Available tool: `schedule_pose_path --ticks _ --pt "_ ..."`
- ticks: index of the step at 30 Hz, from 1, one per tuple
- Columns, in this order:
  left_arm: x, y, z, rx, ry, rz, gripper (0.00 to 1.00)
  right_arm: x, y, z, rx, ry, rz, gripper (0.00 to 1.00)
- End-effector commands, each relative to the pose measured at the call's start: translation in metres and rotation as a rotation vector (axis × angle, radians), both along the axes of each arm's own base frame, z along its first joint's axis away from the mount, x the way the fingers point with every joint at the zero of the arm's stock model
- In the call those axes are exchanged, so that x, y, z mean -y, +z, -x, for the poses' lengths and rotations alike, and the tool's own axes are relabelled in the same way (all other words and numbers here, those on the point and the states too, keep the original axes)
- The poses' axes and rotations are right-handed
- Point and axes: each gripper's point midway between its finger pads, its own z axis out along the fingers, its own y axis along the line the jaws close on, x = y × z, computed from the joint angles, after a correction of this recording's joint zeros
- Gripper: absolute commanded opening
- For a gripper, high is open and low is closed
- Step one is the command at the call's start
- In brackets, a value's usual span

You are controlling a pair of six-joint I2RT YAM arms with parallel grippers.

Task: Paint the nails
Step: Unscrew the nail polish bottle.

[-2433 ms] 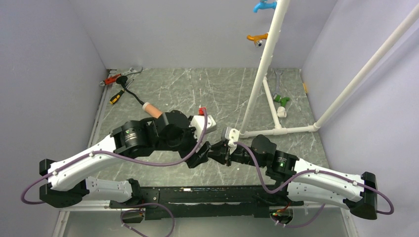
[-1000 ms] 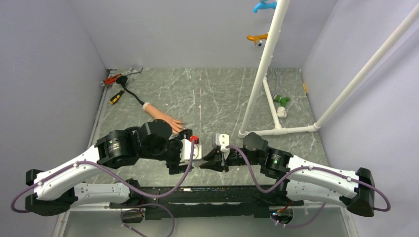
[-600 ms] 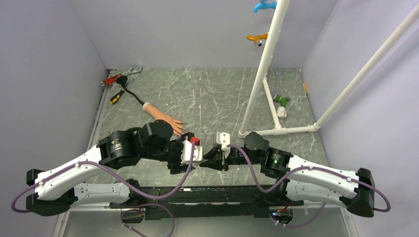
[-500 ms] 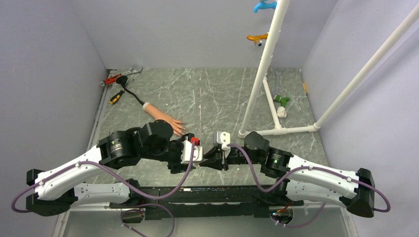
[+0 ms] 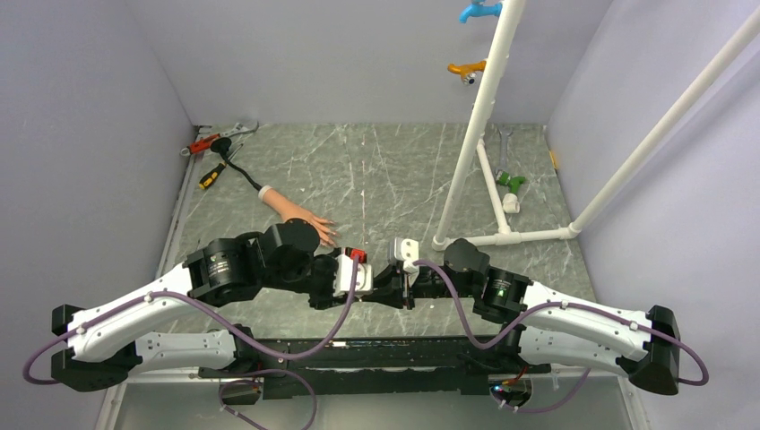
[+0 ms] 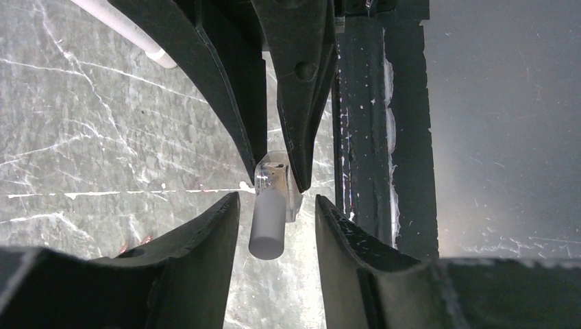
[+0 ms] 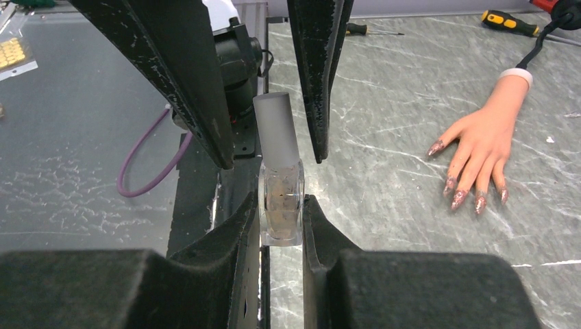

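Observation:
The flesh-coloured mannequin hand (image 5: 300, 215) lies palm down on the table, and its glittery reddish nails (image 7: 455, 199) point toward the arms. A small clear bottle (image 7: 281, 202) with a frosted grey cap (image 7: 276, 130) is upright, and my right gripper (image 7: 281, 205) is shut on its glass body. My left gripper (image 6: 276, 205) faces it from the left. Its jaws stand either side of the cap (image 6: 267, 226) with a gap on each side, so it is open. From above, the two grippers (image 5: 375, 291) (image 5: 389, 291) meet near the table's front edge and hide the bottle.
A white pipe frame (image 5: 466, 152) rises at the right, with a green fitting (image 5: 511, 182) at its foot. A wrench and screwdrivers (image 5: 215, 143) lie at the back left corner. A black rail (image 5: 376, 349) runs along the near edge, in front of the bottle.
My left arm has slid right toward the right gripper, and its jaws have narrowed around the bottle cap. The right gripper and bottle stay put. The mannequin hand has not moved.

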Motion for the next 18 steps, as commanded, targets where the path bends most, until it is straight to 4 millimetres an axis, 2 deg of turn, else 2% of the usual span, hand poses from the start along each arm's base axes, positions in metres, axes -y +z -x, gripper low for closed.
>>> schedule_pose_path --ticks 1,5,11,18 --pt "0.009 0.013 -0.001 0.002 0.001 0.065 0.46 -0.001 0.037 0.000 0.040 0.007 -0.113 0.00" --pt "0.011 0.012 0.000 -0.008 -0.001 0.066 0.30 -0.001 0.037 0.000 0.037 0.007 -0.113 0.00" --pt "0.012 0.011 0.002 -0.040 0.008 0.052 0.13 0.001 0.040 0.000 0.042 0.001 -0.121 0.00" --pt "0.016 0.013 0.010 -0.132 0.020 0.041 0.01 0.003 0.041 -0.004 0.051 -0.028 -0.135 0.00"
